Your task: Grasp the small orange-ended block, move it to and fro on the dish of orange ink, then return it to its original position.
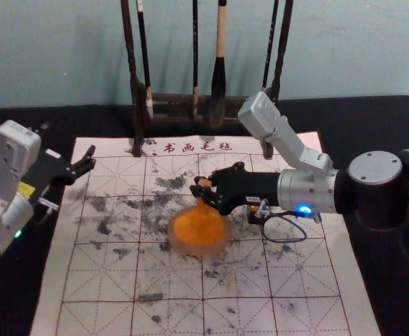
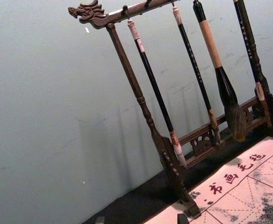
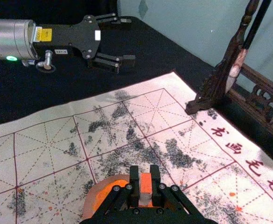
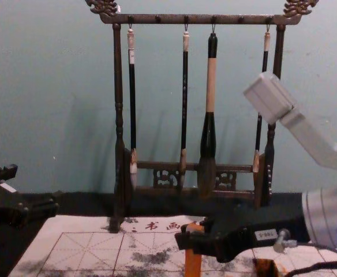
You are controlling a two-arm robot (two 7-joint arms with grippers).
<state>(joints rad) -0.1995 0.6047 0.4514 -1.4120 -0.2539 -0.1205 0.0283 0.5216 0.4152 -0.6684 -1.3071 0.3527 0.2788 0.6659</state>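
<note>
Right gripper point(image 1: 200, 190) is narrowed onto the small block point(image 4: 193, 261), one finger pressed on each side. With 12 o'clock toward the rack in the head view, the gripper reaches in from about 3 o'clock and its fingertips sit by the dish's 12 o'clock edge. Left gripper point(image 1: 68, 143) has its fingers spread wide with nothing between them, off at about 10 o'clock from the dish, by the mat's edge.

A pale blue-green wall point(image 1: 372, 56) stands behind the black table surface point(image 1: 393, 119). On that lies the white calligraphy mat point(image 1: 85, 308), ruled with dark red grid lines and blotched with grey-black ink. At the mat's 12 o'clock edge stands the dark carved rack point(image 4: 119, 115). From its top bar hang one thick brush point(image 4: 209, 127) and three slim brushes point(image 4: 184, 104).

Near the middle of the mat sits the round dish point(image 1: 199, 251), with orange ink point(image 1: 197, 229) inside its pale rim. A small dark object with orange on it point(image 4: 265, 267) lies at about 2 o'clock from the dish, below the right gripper in the head view.

The block is orange and stands roughly upright in the chest view. Its lower end is over the dish's 12 o'clock part; whether it touches the ink, I cannot tell.
</note>
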